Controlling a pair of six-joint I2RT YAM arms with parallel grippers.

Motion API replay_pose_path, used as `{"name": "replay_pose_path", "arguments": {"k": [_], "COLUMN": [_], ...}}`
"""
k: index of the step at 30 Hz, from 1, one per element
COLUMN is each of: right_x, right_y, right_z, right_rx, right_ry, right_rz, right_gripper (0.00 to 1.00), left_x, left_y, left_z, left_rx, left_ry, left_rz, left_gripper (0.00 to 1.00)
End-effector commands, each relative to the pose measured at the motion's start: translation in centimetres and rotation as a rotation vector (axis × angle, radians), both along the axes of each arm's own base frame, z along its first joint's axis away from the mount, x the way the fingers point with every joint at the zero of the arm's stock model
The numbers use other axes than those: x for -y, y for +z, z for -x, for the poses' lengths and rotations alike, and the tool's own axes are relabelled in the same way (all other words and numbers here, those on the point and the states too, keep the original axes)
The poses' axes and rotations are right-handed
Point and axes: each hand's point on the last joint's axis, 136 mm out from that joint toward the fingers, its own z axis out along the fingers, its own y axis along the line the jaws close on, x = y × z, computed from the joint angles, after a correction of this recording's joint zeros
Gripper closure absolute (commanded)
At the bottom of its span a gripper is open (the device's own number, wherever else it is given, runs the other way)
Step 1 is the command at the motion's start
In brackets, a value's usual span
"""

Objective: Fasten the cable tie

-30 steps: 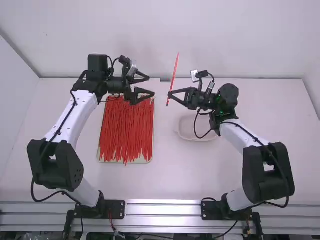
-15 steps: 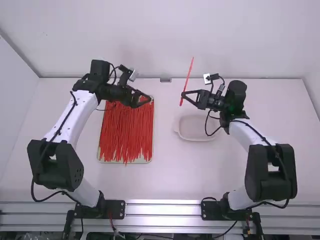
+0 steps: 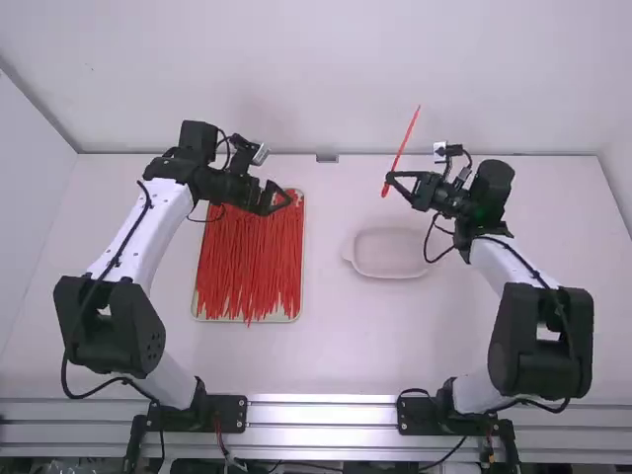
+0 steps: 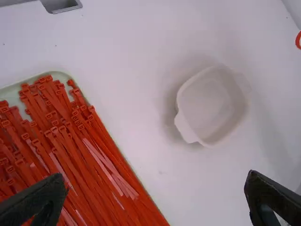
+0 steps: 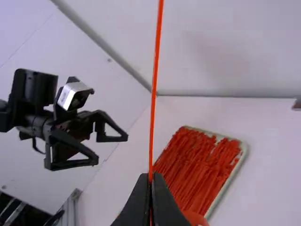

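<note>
High view: right tool point(image 3: 388, 186) pinches cable tie point(image 3: 405, 141); left tool point(image 3: 281, 200) spread at tray's point(image 3: 300, 286) edge.

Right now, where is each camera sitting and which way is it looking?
High view: above and behind the arms, looking down on the table; both arms show, left gripper near the ties, right gripper holding a tie up.
Left wrist view: on the left wrist, looking down at the ties and bowl; its open fingers show.
Right wrist view: on the right wrist, looking across at the left gripper; its shut fingers show.
Shared: all three show the ties.
</note>
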Motion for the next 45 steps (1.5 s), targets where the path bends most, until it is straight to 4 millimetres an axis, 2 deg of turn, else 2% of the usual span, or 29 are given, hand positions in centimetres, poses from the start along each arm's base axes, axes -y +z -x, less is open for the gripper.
{"name": "replay_pose_path", "arguments": {"k": [1, 3, 5, 9, 16, 21, 25, 29, 34, 38, 41, 45], "right_x": [1.4, 2.3, 3.6, 4.4, 3.4, 2.1, 2.1, 2.7, 2.9, 2.0, 2.1, 1.4], "right_y": [0.7, -0.2, -2.0, -4.4, -8.4, -9.9, -10.4, -10.0, -9.7, -9.1, -8.8, -8.6], "right_z": [-1.3, -2.0, -2.8, -3.0, -2.4, -1.7, -1.1, -0.4, 0.7, 1.6, 2.1, 2.6], "right_rx": [0.063, 0.051, 0.01, -0.059, -0.176, -0.208, -0.217, -0.22, -0.221, -0.215, -0.209, -0.199], "right_ry": [-0.071, -0.124, -0.204, -0.265, -0.306, -0.312, -0.375, -0.462, -0.51, -0.487, -0.514, -0.506], "right_rz": [0.042, 0.074, 0.131, 0.203, 0.341, 0.429, 0.541, 0.649, 0.733, 0.745, 0.781, 0.797], "right_gripper": [1.0, 1.0, 1.0, 1.0, 1.0, 1.0, 1.0, 1.0, 1.0, 1.0, 1.0, 1.0], "left_x": [-0.6, -0.9, -1.1, -1.5, -3.8, -3.9, -4.4, -5.6, -6.2, -6.2, -7.0, -7.0], "left_y": [1.3, 0.9, 0.5, 0.1, -2.8, -4.7, -5.8, -6.9, -7.8, -8.0, -8.0, -7.2], "left_z": [-0.1, -0.2, -0.2, 0.0, -0.3, 0.6, 1.0, 1.2, 1.7, 2.3, 2.7, 3.9], "left_rx": [0.031, 0.021, 0.008, -0.006, -0.086, -0.13, -0.156, -0.189, -0.218, -0.23, -0.221, -0.193], "left_ry": [0.017, 0.039, 0.057, 0.069, 0.232, 0.23, 0.255, 0.33, 0.361, 0.362, 0.432, 0.449], "left_rz": [-0.01, -0.032, -0.058, -0.085, -0.169, -0.176, -0.203, -0.247, -0.27, -0.271, -0.31, -0.339], "left_gripper": [0.01, 0.01, 0.01, 0.01, 0.01, 0.01, 0.0, 0.01, 0.01, 0.01, 0.01, 0.01]}}
